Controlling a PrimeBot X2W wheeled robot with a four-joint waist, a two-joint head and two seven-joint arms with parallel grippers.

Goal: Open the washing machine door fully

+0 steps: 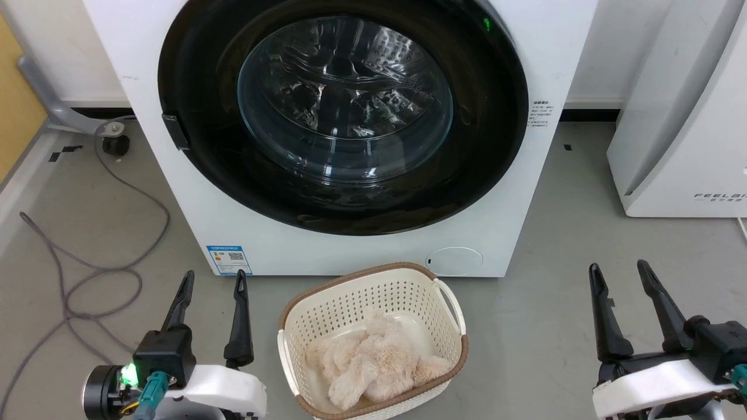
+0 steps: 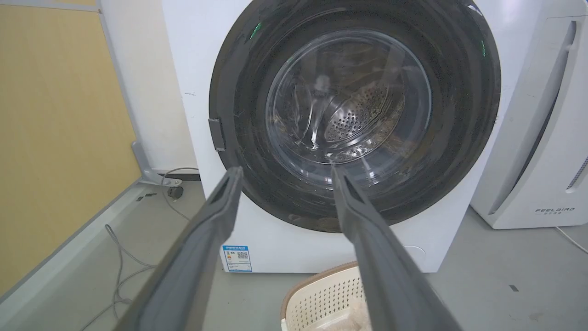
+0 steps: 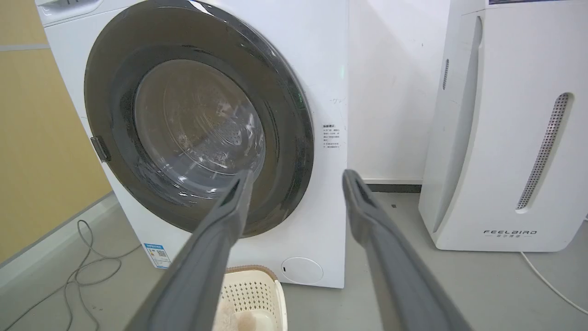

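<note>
Washing machine (image 1: 245, 239) first: a big white front-loader standing on the grey floor (image 1: 554, 245) straight ahead of me. Its door (image 1: 198, 76), round and glossy black with a glass bowl in the middle, sits shut and flush against the front, so none of the opening is done yet.

A second white appliance (image 1: 671, 146) stands just to the right. I cannot see the hinge, but if it lies on that side the swing will need care there.

A cream basket (image 1: 350, 303) holding something fluffy (image 1: 373, 361) rests on the floor right below the door, between my 2 arms. I judge it is parked there for loading, and it may crowd a low approach.

My left jaws and right jaws both stand spread wide and empty. They sit low, 1 on either side of the basket, well short of the machine and pointing at the door.

The small dark tab (image 1: 175, 132) on the door's left edge looks like the place to pull, so my left jaws seem better placed.
</note>
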